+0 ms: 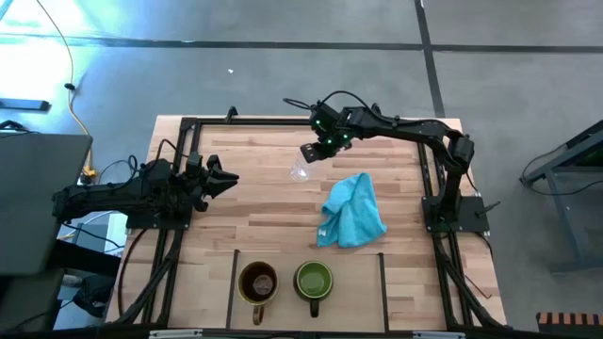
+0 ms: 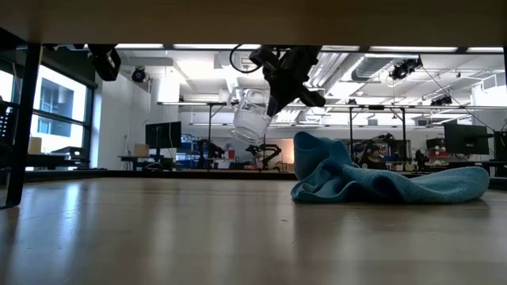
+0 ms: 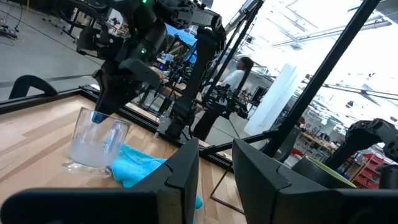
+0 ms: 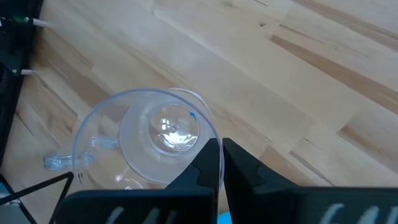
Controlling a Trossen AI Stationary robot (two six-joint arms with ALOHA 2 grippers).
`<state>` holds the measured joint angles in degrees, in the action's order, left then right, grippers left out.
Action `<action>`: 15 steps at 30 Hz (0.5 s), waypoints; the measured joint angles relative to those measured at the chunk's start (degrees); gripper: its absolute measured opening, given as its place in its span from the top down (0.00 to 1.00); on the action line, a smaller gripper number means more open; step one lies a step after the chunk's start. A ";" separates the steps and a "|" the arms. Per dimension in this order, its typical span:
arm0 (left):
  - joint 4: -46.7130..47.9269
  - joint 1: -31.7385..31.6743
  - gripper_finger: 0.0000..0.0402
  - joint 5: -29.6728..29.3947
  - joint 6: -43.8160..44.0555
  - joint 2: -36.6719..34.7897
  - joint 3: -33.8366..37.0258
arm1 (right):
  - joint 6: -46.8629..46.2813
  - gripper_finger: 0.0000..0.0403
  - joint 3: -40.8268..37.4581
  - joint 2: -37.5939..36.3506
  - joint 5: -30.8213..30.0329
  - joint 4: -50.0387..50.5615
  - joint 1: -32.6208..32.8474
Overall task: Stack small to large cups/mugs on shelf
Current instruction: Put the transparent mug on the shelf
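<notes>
Wooden desk (image 1: 264, 217): right gripper (image 1: 311, 151), jaws clenched on clear glass cup's (image 2: 250, 115) rim, holds it tilted aloft. Thin rim pinch may slip, dropping it toward turquoise cloth (image 1: 353, 212) at 4 o'clock. Left gripper (image 1: 226, 179) waits at 9 o'clock, jaws slightly parted, empty.

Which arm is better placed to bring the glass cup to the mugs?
The right. Its tool is shut on the glass cup's rim, lifted above the table. The left tool waits at the left edge, holding nothing.

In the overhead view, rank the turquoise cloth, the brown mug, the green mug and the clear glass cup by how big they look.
1. Turquoise cloth, clearly largest.
2. Brown mug and green mug: they look alike, so no ranking between them.
3. Clear glass cup, smallest, though it hangs lifted in the right pincer, faint and partly hidden.
</notes>
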<state>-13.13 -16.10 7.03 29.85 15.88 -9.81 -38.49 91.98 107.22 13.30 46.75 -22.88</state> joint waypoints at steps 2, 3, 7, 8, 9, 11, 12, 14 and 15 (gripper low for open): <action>0.00 -0.02 0.79 0.00 0.00 -0.01 -0.02 | 0.07 1.00 0.00 0.00 0.24 0.43 0.01; 0.00 -0.02 0.79 0.00 0.00 -0.02 -0.02 | 0.13 1.00 0.00 0.00 0.31 0.82 0.01; 0.00 0.00 0.79 0.00 0.00 -0.02 -0.02 | 0.24 1.00 0.00 0.00 1.09 1.06 0.01; 0.00 -0.02 0.79 0.00 0.00 0.00 -0.01 | 0.43 1.00 0.00 0.00 1.41 1.06 0.03; 0.00 -0.02 0.79 0.00 0.00 -0.02 -0.02 | 0.47 1.00 0.00 0.00 1.76 1.06 0.01; 0.00 -0.01 0.79 0.00 0.00 0.00 -0.02 | 0.75 1.00 0.00 0.00 2.78 1.08 0.01; 0.00 -0.02 0.79 0.00 0.00 -0.02 -0.02 | 1.06 1.00 0.00 0.00 3.50 1.10 0.01; 0.00 0.00 0.79 0.00 0.00 -0.02 -0.01 | 1.44 1.00 0.00 0.00 4.19 1.47 0.03; 0.00 -0.02 0.79 0.00 0.00 -0.01 -0.01 | 1.52 1.00 0.00 0.00 4.28 2.02 0.03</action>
<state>-13.13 -16.12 7.03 29.85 15.87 -9.81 -36.97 91.98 107.22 17.58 48.78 -22.85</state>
